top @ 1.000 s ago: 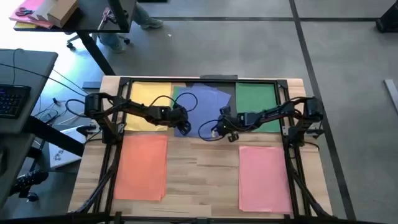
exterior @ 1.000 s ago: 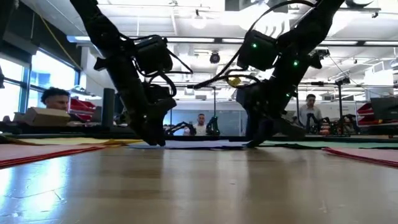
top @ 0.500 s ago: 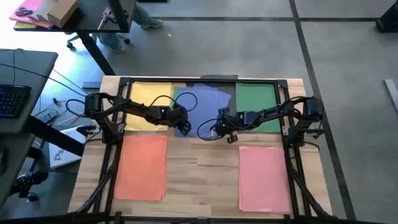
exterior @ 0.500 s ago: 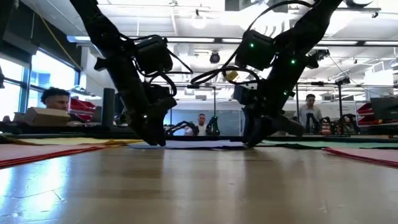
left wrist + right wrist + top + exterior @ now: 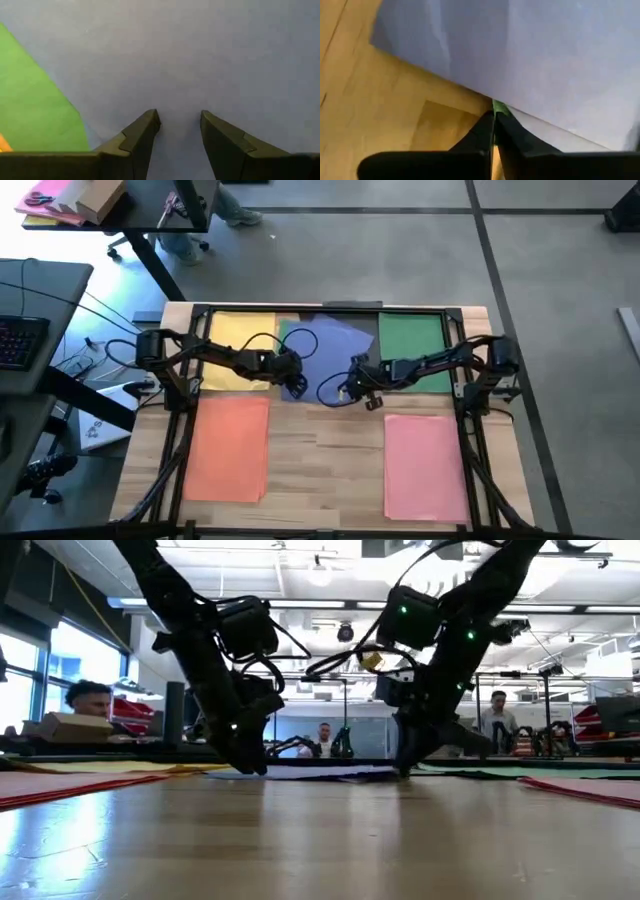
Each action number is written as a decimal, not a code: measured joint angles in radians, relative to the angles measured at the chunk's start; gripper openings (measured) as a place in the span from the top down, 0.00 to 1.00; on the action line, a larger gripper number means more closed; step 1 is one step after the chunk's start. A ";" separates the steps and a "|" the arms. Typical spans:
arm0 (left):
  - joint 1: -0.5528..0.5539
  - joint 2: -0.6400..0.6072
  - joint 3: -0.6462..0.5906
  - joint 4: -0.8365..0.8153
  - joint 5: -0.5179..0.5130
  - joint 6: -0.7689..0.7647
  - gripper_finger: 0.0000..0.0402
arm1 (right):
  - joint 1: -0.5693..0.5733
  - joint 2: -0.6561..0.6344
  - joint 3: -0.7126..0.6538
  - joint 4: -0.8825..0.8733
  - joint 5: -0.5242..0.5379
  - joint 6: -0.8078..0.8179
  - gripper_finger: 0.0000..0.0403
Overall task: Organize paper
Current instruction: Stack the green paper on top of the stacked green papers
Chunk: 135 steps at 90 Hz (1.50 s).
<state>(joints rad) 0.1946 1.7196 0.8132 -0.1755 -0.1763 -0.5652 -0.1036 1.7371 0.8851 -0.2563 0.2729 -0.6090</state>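
Observation:
A blue sheet of paper (image 5: 332, 345) lies askew at the table's far middle, over a green sheet (image 5: 35, 100) that peeks out at its left. My left gripper (image 5: 293, 387) stands open on the blue sheet's near left corner. My right gripper (image 5: 347, 393) is shut at the blue sheet's near edge (image 5: 440, 75). Yellow paper (image 5: 238, 340) lies flat at the far left and green paper (image 5: 412, 345) at the far right. Orange paper (image 5: 228, 448) lies near left and pink paper (image 5: 425, 465) near right. My left gripper comes from above with its fingers apart, and both fingertips (image 5: 150, 122) rest on the blue sheet's top face (image 5: 180, 100), which lies flat on the table. My right gripper points down at the table, its two fingers closed on a green sliver of paper (image 5: 498, 106) that sticks out right at the blue sheet's near edge. How many layers are between them, I cannot tell.
Bare wood (image 5: 325, 470) lies between the orange and pink sheets. A dark frame (image 5: 330, 307) runs along the table's far edge. In the low view, people (image 5: 322, 738) sit in the room beyond the table.
My right gripper has shifted slightly toward the table's left and tipped more upright over the blue sheet's near edge. My left gripper and the sheets have stayed where they were.

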 joint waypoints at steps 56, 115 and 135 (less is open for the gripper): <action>0.120 -0.074 0.018 0.013 0.013 0.039 0.64 | -0.019 -0.116 0.144 -0.308 -0.228 0.054 1.00; 0.116 -0.075 0.019 0.017 0.014 0.020 0.64 | 0.016 -0.083 -0.180 0.219 0.011 -0.156 0.58; 0.116 -0.075 0.019 0.015 0.014 0.015 0.64 | 0.036 -0.008 -0.177 0.292 0.072 -0.157 0.62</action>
<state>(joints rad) 0.3107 1.6444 0.8326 -0.1604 -0.1624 -0.5501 -0.0673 1.7288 0.7077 0.0361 0.3449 -0.7658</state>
